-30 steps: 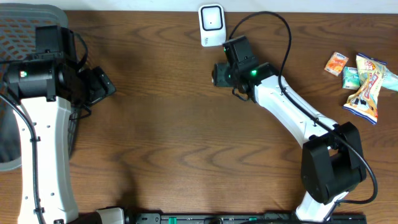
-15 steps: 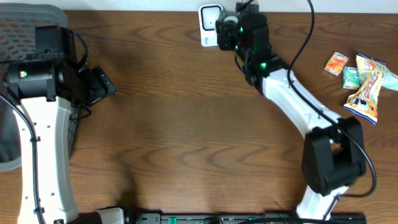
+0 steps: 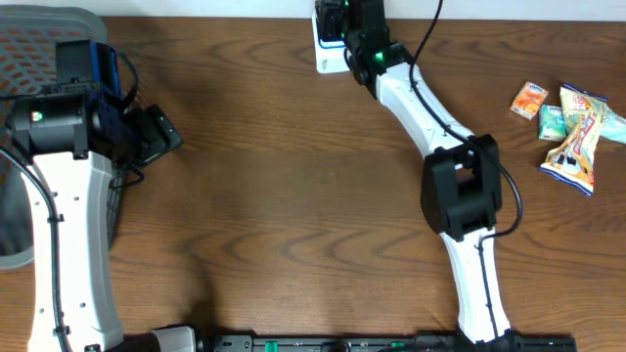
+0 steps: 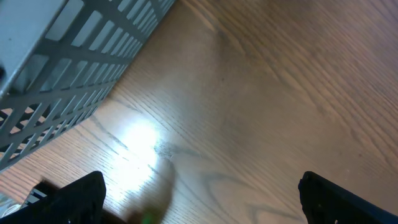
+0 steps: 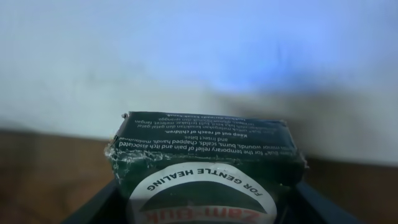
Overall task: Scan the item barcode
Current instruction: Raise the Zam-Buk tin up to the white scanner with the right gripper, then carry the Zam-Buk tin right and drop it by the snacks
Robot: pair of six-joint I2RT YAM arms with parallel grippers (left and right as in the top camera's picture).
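Right gripper is clamped on a small dark green box, holding it up at the table's 12 o'clock edge, right at the white scanner. We judge the pick-up and carry done and the presenting under way. What is left is the read itself, and no barcode shows, so we cannot tell whether it faces the scanner. In the wrist view the box's long axis runs side to side, crosswise to the fingers. Its printed face is turned to the camera with the lettering upside down, and a long side panel points ahead. Our left gripper hangs wide open and empty at 9 o'clock beside the grey basket. Snack packets lie well apart at 3 o'clock.
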